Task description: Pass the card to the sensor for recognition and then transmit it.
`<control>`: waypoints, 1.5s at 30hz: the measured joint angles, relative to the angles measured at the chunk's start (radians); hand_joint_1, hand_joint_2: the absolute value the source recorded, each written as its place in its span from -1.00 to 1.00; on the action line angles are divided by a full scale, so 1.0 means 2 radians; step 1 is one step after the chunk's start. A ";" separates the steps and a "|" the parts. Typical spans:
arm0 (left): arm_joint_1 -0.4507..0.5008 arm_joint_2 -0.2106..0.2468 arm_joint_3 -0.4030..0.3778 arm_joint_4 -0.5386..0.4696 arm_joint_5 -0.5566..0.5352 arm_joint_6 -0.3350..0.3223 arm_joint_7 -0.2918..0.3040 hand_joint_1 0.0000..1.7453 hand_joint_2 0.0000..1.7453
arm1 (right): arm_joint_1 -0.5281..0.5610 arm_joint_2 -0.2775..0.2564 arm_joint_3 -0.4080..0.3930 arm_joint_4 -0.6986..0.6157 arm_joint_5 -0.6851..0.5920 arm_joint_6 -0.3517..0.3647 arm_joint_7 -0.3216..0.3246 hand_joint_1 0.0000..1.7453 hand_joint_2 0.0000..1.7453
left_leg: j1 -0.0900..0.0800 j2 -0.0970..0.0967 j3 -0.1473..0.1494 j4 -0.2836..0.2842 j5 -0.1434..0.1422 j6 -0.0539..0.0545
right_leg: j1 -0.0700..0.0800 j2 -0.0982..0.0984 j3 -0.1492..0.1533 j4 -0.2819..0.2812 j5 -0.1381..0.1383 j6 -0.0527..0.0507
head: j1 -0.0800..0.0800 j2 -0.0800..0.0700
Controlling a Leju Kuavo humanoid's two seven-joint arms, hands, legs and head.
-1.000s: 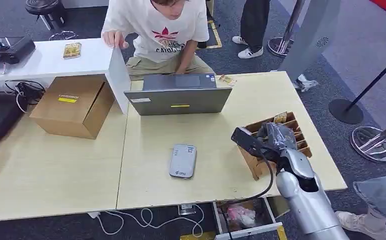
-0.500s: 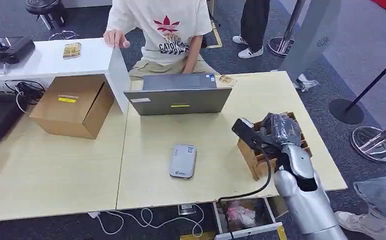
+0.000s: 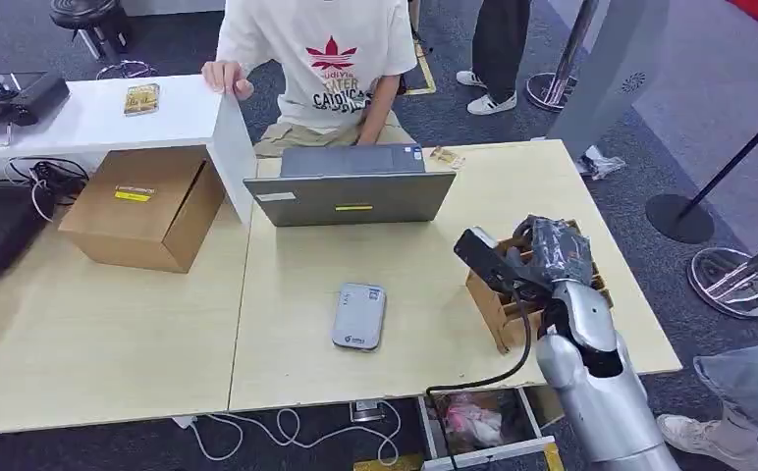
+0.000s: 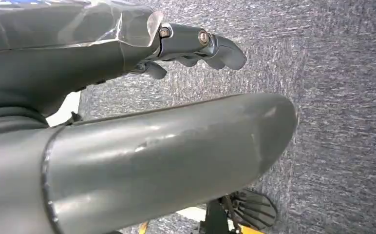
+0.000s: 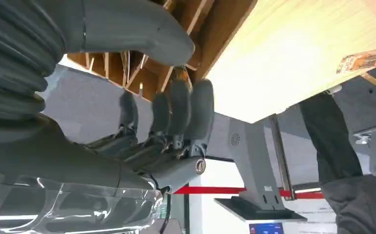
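My right hand [image 3: 555,251] hovers over the wooden slotted card box [image 3: 501,306] at the table's right side. In the right wrist view its thumb [image 5: 127,29] and fingers [image 5: 181,105] are spread apart above the box's slats [image 5: 142,68], with nothing held between them. A brownish card edge [image 5: 179,73] stands in a slot just past the fingertips. The grey card sensor [image 3: 359,315] lies flat mid-table, well to the left of the hand. My left hand [image 4: 196,43] hangs over grey carpet, fingers loosely bent, holding nothing.
An open laptop [image 3: 351,186] stands behind the sensor, and a person [image 3: 321,59] sits beyond it. A cardboard box [image 3: 144,206] sits at the left. A loose card [image 3: 446,156] lies by the table's far edge. Stanchion bases [image 3: 679,218] stand on the right.
My right hand has risen, staying over the same part of the card box. The person behind the laptop has straightened up and shifted slightly right.
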 joint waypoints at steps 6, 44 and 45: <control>0.001 0.001 0.000 0.000 -0.001 0.000 0.000 -1.00 -1.00 | 0.006 0.000 0.000 -0.002 0.000 0.004 0.000 -0.96 1.00 | 0.000 0.000 0.000 0.000 0.000 0.000 | 0.000 0.000 0.000 0.000 0.000 0.000 | 0.000 0.000; 0.000 0.002 -0.003 0.000 0.001 0.001 0.005 -1.00 -1.00 | 0.013 -0.017 -0.001 0.003 0.056 0.033 0.056 -1.00 1.00 | 0.000 0.000 0.000 0.000 0.000 0.000 | 0.000 0.000 0.000 0.000 0.000 0.000 | 0.000 0.000; 0.000 0.002 -0.003 0.000 0.001 0.001 0.004 -1.00 -1.00 | 0.013 -0.017 -0.001 0.003 0.060 0.032 0.060 -1.00 1.00 | 0.000 0.000 0.000 0.000 0.000 0.000 | 0.000 0.000 0.000 0.000 0.000 0.000 | 0.000 0.000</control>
